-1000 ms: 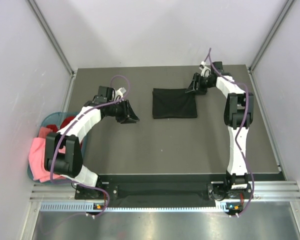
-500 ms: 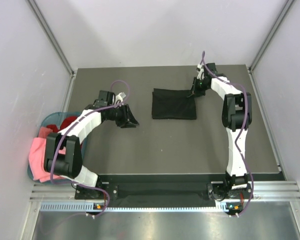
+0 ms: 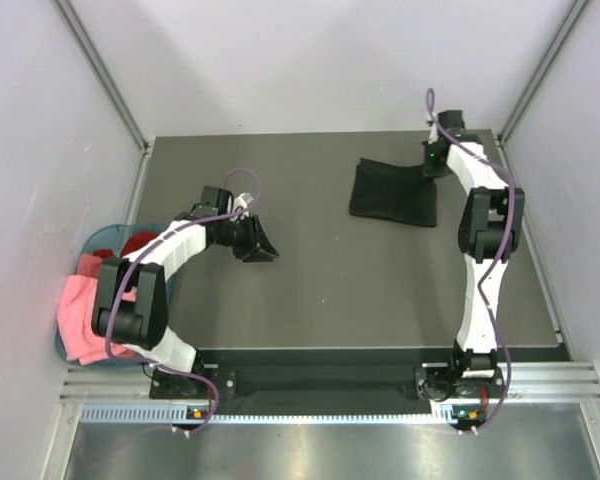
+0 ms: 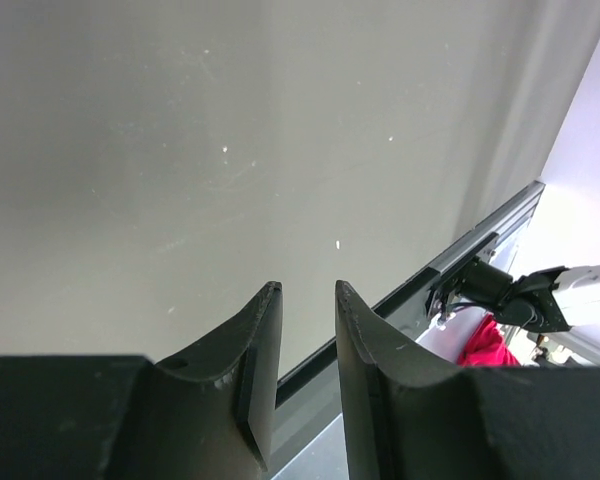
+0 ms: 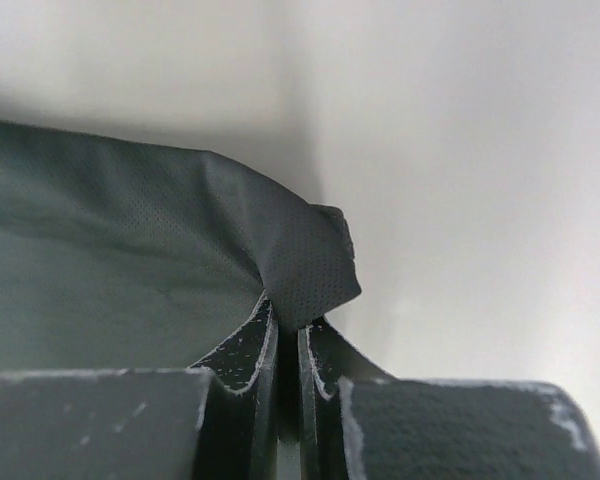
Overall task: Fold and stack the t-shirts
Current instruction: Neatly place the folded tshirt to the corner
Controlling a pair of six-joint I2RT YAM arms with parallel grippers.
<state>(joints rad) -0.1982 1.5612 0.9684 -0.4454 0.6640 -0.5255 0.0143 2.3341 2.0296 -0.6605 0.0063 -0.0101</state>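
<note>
— What's over on the left?
— A pink t-shirt (image 3: 80,318) and a red t-shirt (image 3: 132,244), heaped in the teal basket (image 3: 98,238). The left gripper (image 3: 262,243) has its fingers slightly parted and holds nothing (its wrist view shows that).
— And to the right?
— A folded black t-shirt (image 3: 392,195) lies far right on the table (image 3: 330,300), its long axis left-to-right. The right gripper (image 3: 435,163) is clamped on its far right corner.

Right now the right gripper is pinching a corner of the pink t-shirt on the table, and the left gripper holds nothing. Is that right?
Almost. The right gripper is pinching the black t-shirt, not a pink one. The right wrist view shows dark fabric caught between its shut fingers. The left gripper does hold nothing.
</note>
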